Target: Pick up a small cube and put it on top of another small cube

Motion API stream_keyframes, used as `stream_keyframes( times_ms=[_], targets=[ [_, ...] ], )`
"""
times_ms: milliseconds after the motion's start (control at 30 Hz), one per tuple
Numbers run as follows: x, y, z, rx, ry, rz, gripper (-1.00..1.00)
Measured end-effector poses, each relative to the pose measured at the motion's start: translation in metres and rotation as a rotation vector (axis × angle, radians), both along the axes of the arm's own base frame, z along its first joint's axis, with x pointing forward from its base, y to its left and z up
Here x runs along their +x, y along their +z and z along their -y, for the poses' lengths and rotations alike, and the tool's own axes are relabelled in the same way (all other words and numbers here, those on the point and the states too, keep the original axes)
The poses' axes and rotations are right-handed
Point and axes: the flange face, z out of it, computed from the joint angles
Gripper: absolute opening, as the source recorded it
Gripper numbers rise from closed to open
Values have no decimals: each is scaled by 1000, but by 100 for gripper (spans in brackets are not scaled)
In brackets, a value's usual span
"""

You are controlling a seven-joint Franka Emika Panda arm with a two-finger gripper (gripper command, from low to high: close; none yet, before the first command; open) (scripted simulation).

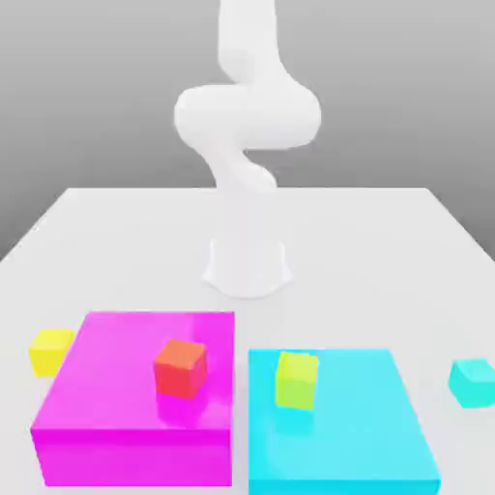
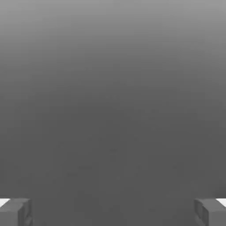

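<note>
The small bright-yellow cube (image 1: 51, 350) rests on the white table at the exterior view's left, just beside the flat magenta block (image 1: 106, 416). A small cyan cube (image 1: 473, 381) sits on the table at the exterior view's right, apart from the flat cyan block (image 1: 367, 440). In the hand view my gripper (image 2: 113, 214) is open: its grey fingertips (image 2: 15, 212) stand far apart with nothing between them, facing plain grey background. The white arm (image 1: 247, 116) rises from its base and leaves the exterior view at the top.
A red-orange cube (image 1: 181, 366) stands on the magenta block. A yellow-green cube (image 1: 296, 378) stands on the cyan block. The two flat blocks lie side by side at the front of the table (image 1: 387, 251), with the arm's base (image 1: 247, 266) behind them.
</note>
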Motion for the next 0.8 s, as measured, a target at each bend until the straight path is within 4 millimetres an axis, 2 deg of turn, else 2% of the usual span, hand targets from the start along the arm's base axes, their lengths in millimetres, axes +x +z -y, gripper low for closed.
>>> stream_keyframes(
  times_ms=[67,167,233,333,500,567,633,733,800],
  targets=[
    [21,-41,31,42,-119,-61,0],
    [38,-103,78,106,-293,-144,0],
    [42,-145,111,150,-409,-195,0],
    [35,-209,157,219,-584,-268,0],
    [-4,-314,224,344,-880,-380,0],
    [-28,-354,243,397,-998,-423,0],
    [-61,-393,266,457,-1137,-460,0],
    [-107,-448,278,543,-1314,-518,0],
    [-115,-474,277,561,-1349,-536,0]
  ],
)
